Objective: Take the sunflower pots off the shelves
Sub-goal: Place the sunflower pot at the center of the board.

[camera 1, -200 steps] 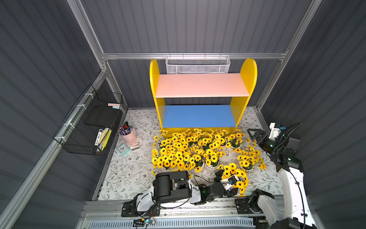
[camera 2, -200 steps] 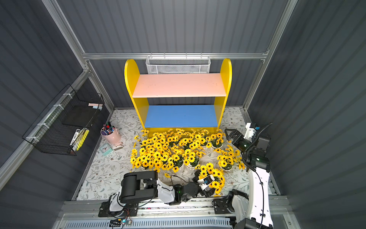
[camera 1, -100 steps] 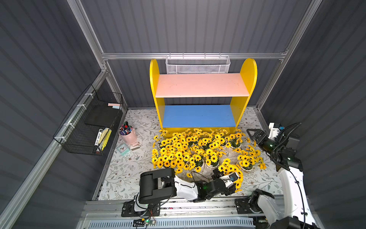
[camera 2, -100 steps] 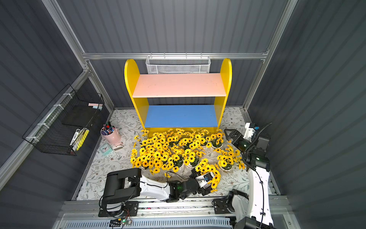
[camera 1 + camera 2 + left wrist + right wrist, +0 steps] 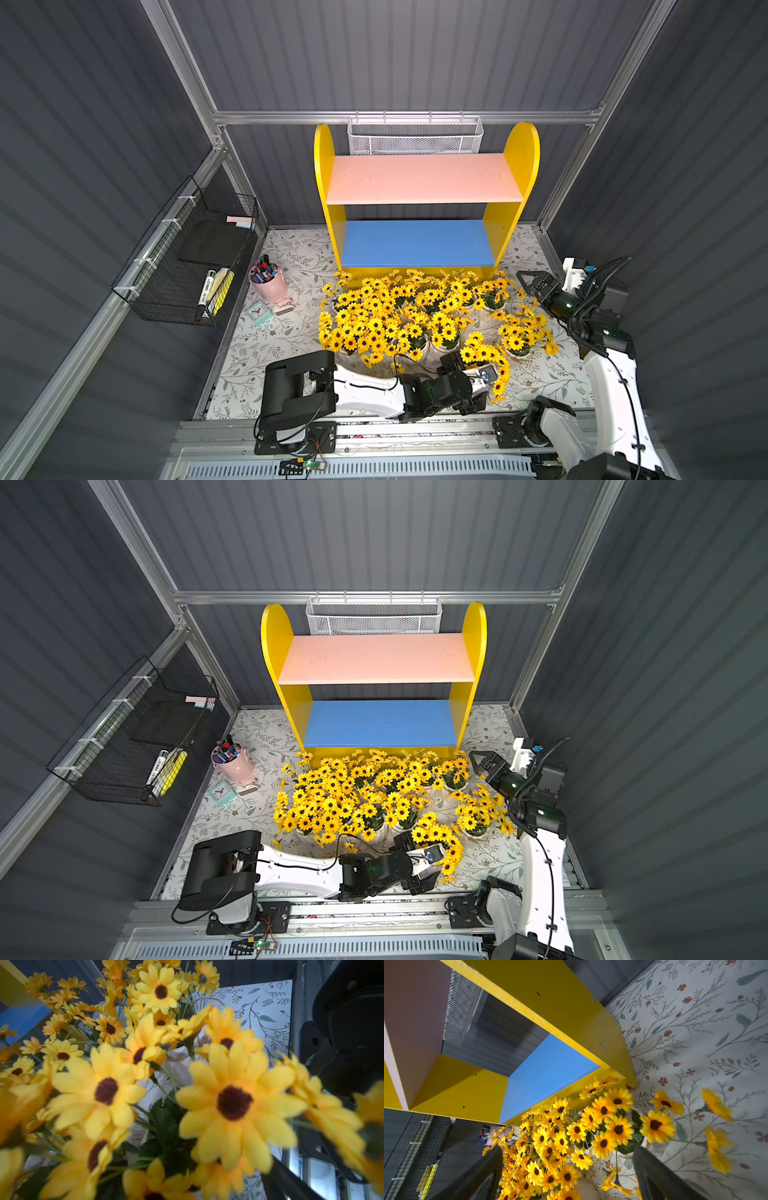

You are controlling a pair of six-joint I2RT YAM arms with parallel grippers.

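The shelves (image 5: 419, 178) (image 5: 374, 658) stand at the back, and both the pink board and the blue board (image 5: 550, 1076) are bare. Several sunflower pots (image 5: 399, 316) (image 5: 353, 800) crowd the floor in front of them. My left arm lies low along the front edge. Its gripper (image 5: 469, 359) (image 5: 419, 839) is open and buried under the front bunch (image 5: 484, 357). Blooms (image 5: 232, 1103) fill the left wrist view, where only one dark finger (image 5: 288, 1182) shows. My right gripper (image 5: 528, 284) (image 5: 478, 764) (image 5: 566, 1167) hangs open and holds nothing, above the rightmost back pot (image 5: 494, 299).
A pink cup of markers (image 5: 268, 280) and a small clock (image 5: 259, 311) sit on the floor to the left. A black wire rack (image 5: 187, 257) hangs on the left wall. A white mesh basket (image 5: 415, 139) hangs behind the shelves. Bare floral floor (image 5: 266, 345) lies at the front left.
The left arm's shoulder has swung to the left and the arm now lies flatter. The front bunch has shifted slightly left with the gripper. The right arm has hardly moved.
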